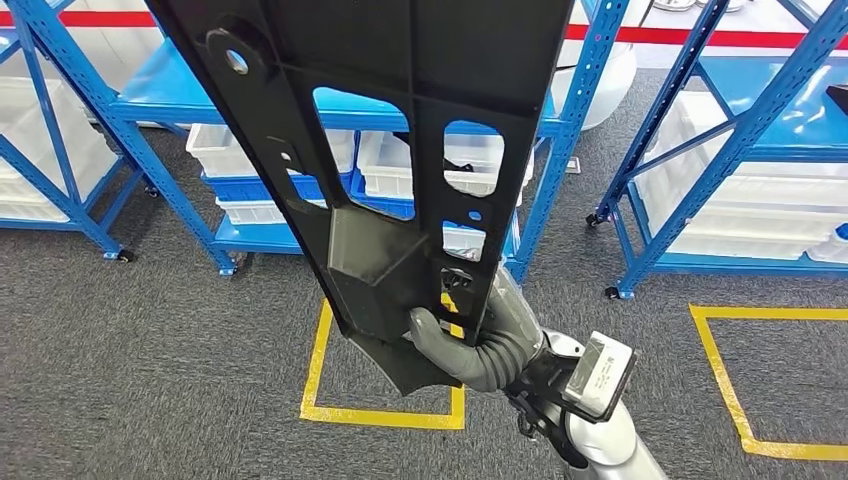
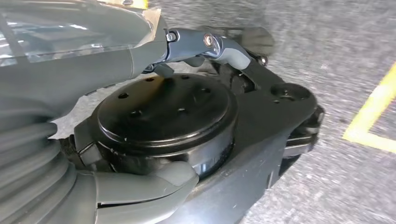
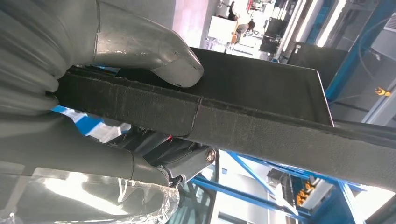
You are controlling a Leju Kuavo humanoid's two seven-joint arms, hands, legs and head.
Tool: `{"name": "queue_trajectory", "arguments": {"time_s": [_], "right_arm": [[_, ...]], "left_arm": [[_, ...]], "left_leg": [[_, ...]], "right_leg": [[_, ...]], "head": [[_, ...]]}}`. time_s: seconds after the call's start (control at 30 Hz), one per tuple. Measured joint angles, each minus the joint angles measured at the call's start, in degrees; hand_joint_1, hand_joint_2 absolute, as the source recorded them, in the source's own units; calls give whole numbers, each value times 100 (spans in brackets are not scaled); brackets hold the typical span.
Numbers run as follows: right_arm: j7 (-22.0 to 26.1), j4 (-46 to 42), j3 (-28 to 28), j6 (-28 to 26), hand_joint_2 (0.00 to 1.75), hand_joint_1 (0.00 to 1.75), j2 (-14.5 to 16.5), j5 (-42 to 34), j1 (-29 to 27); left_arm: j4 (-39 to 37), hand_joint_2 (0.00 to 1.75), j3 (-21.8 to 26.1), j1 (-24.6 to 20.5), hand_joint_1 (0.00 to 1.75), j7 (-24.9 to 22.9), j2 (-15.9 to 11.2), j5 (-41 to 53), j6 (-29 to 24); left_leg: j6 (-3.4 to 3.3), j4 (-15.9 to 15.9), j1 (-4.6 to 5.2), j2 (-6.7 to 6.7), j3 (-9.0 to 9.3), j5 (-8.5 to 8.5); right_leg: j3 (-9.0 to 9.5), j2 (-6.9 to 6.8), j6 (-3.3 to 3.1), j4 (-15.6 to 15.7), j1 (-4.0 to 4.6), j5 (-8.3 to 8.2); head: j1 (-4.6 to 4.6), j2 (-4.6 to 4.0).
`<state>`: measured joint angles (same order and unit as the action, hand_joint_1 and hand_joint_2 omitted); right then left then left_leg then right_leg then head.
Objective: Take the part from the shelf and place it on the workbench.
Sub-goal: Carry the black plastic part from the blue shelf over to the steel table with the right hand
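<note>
Part (image 1: 400,150): long black panel with cut-outs, off the shelf, held in the air in front of me.
Right hand (image 1: 470,345): clamped on the part's lower end; thumb (image 3: 173,65) on one face, fingers (image 3: 116,158) under the other, edge pinched between them.
Part axis: long axis runs up and away from my right hand, tilted, top end out past the head view's upper edge. All the length is above the grip, so it looks top-heavy.
Left hand (image 2: 140,186): hanging low over the grey floor, fingers spread open, holding nothing that I can see. Right hand is the only one on the part.
Shelves (image 1: 560,150): blue racks with white bins ahead, behind the part.
Surface: can't place it from here.
Next, my guess: turn toward the surface, then lay the long axis flat, top end down first.
</note>
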<state>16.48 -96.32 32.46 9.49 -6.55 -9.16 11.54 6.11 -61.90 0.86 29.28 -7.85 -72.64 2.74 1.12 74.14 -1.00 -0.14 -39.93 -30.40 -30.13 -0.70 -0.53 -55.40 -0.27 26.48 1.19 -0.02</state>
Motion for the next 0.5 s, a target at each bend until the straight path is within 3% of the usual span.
{"name": "queue_trajectory", "arguments": {"time_s": [0.07, 0.13, 0.17, 0.27, 0.33, 0.43, 0.47, 0.5], "right_arm": [[28, -1, -31, 4, 175, 175, -15, 45, -8], [74, -3, -63, 7, 175, 175, -28, 104, -23], [93, -4, -75, 10, 175, 175, -33, 130, -31], [115, -4, -91, 21, 175, 175, -48, 174, -40], [121, -4, -95, 22, 175, 175, -62, 180, -42], [122, -3, -95, 24, 175, 175, -92, 190, -70], [122, -2, -95, 25, 175, 175, -97, 193, -83], [122, -2, -95, 26, 175, 175, -101, 194, -91]], "left_arm": [[-23, 175, 0, -2, 0, -29, -9, -12, 28], [-43, 175, 2, -25, 0, -18, -24, -36, 68], [-52, 175, 3, -41, 0, -10, -30, -47, 85], [-76, 175, 5, -58, 0, -4, -39, -48, 96], [-88, 175, 5, -53, 0, -7, -51, -37, 99], [-99, 175, 5, -55, 0, -8, -60, -5, 104], [-102, 175, 5, -53, 0, -8, -58, 2, 104], [-104, 175, 5, -51, 0, -8, -57, 5, 104]], "left_leg": [[32, -554, -40, 51, 519, 256], [-2, -1346, -15, 161, 1062, 138], [-49, -1586, 15, 196, 1186, 41], [-261, -1740, 61, 111, 1135, 72], [-371, -1763, 56, 54, 1047, 183], [-414, -1753, 79, -66, 884, 324], [-410, -1748, 84, -116, 844, 363], [-399, -1744, 86, -172, 817, 396]], "right_leg": [[-176, -16, 56, -78, -14, -72], [-283, -65, 119, -169, -1, -117], [-310, -105, 156, -195, 6, -141], [-378, -172, 266, -249, -21, -163], [-563, -84, 254, -637, -39, 100], [-954, 27, 209, -1725, -42, 659], [-960, 37, 228, -1858, -42, 713], [-838, 49, 263, -1743, -42, 669]], "head": [[-3, 0], [-3, 0], [-2, 0], [3, 0], [8, 0], [12, 0], [12, 0], [11, 0]]}}
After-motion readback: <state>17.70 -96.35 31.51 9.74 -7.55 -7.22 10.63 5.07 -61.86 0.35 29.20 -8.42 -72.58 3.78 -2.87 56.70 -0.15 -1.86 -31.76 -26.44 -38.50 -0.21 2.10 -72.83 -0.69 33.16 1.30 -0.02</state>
